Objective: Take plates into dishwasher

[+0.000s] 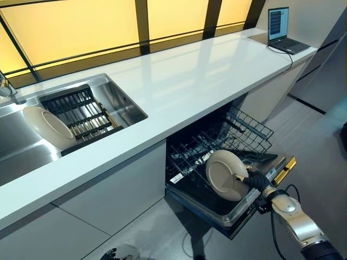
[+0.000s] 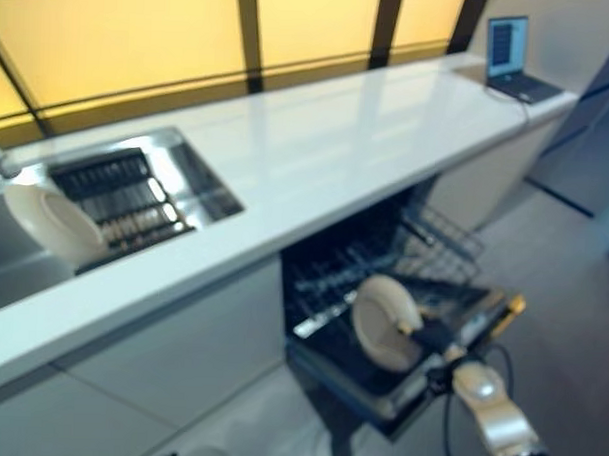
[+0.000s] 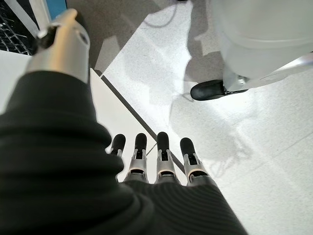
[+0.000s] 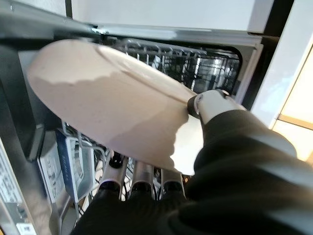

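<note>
Two plates on record: one cream plate (image 1: pixel 225 175) pinched at its rim between thumb and fingers of the right hand (image 1: pixel 255 180), held tilted over the pulled-out dishwasher rack (image 1: pixel 238 135), not yet slotted; a second plate (image 1: pixel 47 126) waits in the sink (image 1: pixel 116 100). Left hand (image 3: pixel 156 161) hangs over the floor, fingers straight, empty; rack slots beneath the held plate are hidden

A white tabletop (image 1: pixel 179 81) ran ahead of me under yellow-lit windows (image 1: pixel 76 24). An open laptop (image 1: pixel 283 31) sat at its far right end. A steel sink (image 1: pixel 116 105) was set into it, with a faucet (image 1: pixel 6 88) at its left.
</note>
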Controlling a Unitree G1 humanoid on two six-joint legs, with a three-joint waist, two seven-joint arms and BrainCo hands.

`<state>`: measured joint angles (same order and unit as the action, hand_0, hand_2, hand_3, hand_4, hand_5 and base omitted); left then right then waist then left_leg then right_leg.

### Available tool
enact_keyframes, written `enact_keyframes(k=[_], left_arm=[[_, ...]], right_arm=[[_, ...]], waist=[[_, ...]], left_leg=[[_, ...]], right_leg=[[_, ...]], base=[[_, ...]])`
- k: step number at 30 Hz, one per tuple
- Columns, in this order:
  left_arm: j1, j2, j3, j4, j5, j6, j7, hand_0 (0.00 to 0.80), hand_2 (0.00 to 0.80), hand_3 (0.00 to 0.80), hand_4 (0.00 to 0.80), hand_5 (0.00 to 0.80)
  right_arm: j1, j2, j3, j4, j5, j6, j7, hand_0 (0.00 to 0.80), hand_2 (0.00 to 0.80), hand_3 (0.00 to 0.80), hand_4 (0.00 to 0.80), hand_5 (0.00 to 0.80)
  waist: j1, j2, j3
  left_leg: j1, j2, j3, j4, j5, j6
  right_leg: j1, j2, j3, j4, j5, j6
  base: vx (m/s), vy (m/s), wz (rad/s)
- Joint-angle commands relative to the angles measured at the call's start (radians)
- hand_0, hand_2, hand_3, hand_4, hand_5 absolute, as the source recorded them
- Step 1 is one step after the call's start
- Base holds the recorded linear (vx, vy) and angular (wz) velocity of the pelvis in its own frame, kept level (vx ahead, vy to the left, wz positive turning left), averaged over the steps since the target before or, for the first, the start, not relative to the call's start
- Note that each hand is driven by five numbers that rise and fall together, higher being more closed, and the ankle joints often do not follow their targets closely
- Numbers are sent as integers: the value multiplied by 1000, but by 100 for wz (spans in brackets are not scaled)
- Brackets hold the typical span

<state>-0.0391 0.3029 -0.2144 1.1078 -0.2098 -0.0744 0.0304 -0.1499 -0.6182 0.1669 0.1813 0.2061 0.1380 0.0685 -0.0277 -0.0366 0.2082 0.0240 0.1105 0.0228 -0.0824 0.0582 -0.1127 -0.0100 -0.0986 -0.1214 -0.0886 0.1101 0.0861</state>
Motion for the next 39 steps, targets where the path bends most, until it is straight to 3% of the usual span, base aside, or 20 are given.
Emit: enact_keyframes(k=[1,9,17,29,39], left_arm=[[-53,25,-33,3,19,-4,13,0,0,0,0,0],[-59,21,-38,14,23,-4,9,0,0,0,0,0],[-69,14,-56,6,30,-3,3,0,0,0,0,0],[-93,18,-68,-4,46,15,-8,0,0,0,0,0],[-115,16,-92,5,59,21,-18,0,0,0,0,0]], right_arm=[[-59,23,37,-27,-22,-58,-17,800,800,800,800,800],[-118,51,85,26,-120,-56,-73,800,800,800,800,800],[-201,70,137,50,-204,-1,-118,800,800,800,800,800],[-317,60,231,122,-389,64,-77,800,800,800,800,800],[-368,128,299,264,-379,85,-113,800,800,800,800,800]], waist=[[35,-13,-3],[51,-7,4],[69,-2,11],[100,-3,22],[124,-2,26]], left_leg=[[-67,-18,51,4,32,47],[-77,-24,40,4,35,48],[-83,-32,27,3,36,51],[-97,-45,7,-2,37,57],[-108,-54,-8,-5,36,60]], right_leg=[[32,23,-47,85,-110,-21],[29,21,-56,84,-111,-24],[24,18,-63,88,-112,-25],[11,10,-82,96,-109,-24],[2,4,-96,103,-109,-21]], base=[[0,0,0],[-1,8,4],[4,9,4],[-4,6,5],[-5,2,5]])
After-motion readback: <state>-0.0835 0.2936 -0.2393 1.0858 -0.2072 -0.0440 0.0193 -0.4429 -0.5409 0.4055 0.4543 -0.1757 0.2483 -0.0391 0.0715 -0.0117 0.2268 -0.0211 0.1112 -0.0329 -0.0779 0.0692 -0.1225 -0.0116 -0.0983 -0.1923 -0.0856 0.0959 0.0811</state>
